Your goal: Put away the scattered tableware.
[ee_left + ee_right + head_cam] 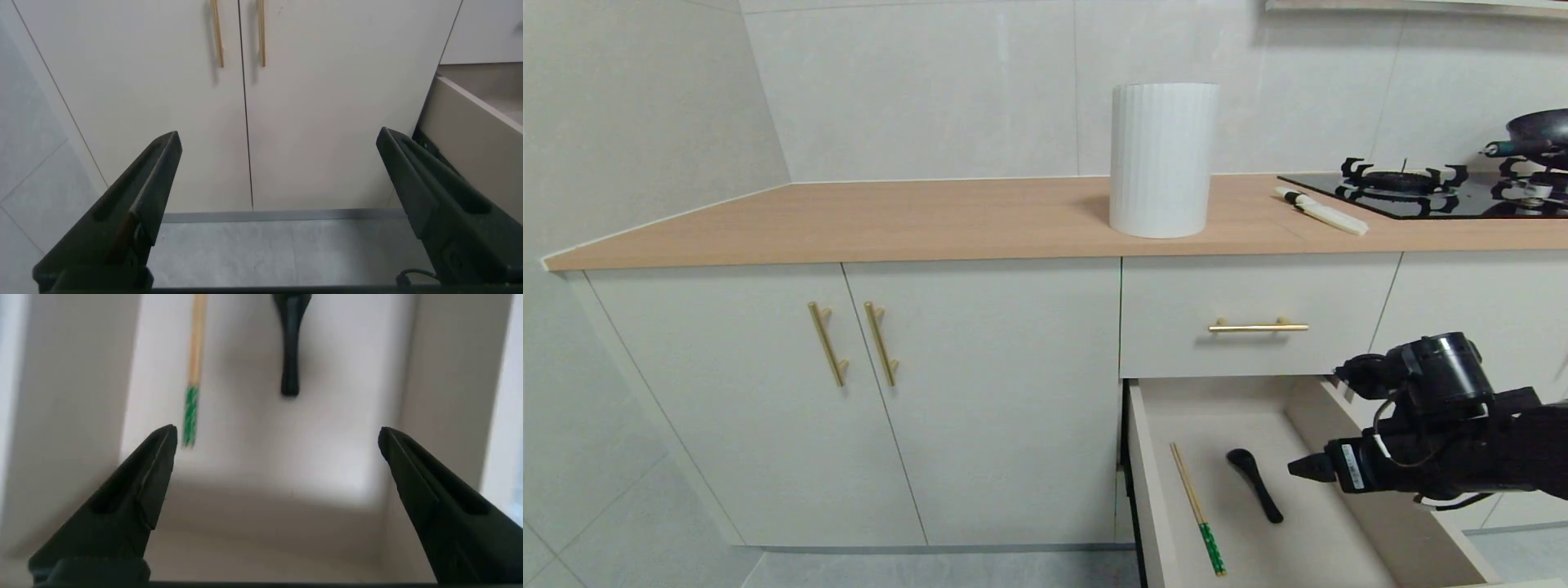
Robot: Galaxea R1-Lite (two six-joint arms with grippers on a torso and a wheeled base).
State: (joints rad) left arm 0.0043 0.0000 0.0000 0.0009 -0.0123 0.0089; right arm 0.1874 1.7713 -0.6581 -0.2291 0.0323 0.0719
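Low on the right, an open drawer [1147,474] holds a pair of wooden chopsticks [1197,506] with green ends and a black spoon [1254,483]. My right gripper [1300,468] hangs over the drawer's right side, just right of the spoon. The right wrist view has it open [278,434] and empty, with the chopsticks [194,367] and spoon [289,343] lying beyond its fingertips. A pale long utensil [1321,211] lies on the wooden counter [890,220] beside the stove. My left gripper [278,143] is open and empty, low in front of the cabinet doors.
A tall white ribbed cylinder [1162,159] stands on the counter. A black gas hob [1421,192] with a dark pan [1535,135] is at the far right. A shut drawer with a gold handle [1258,327] sits above the open one. Double cabinet doors [849,392] are shut.
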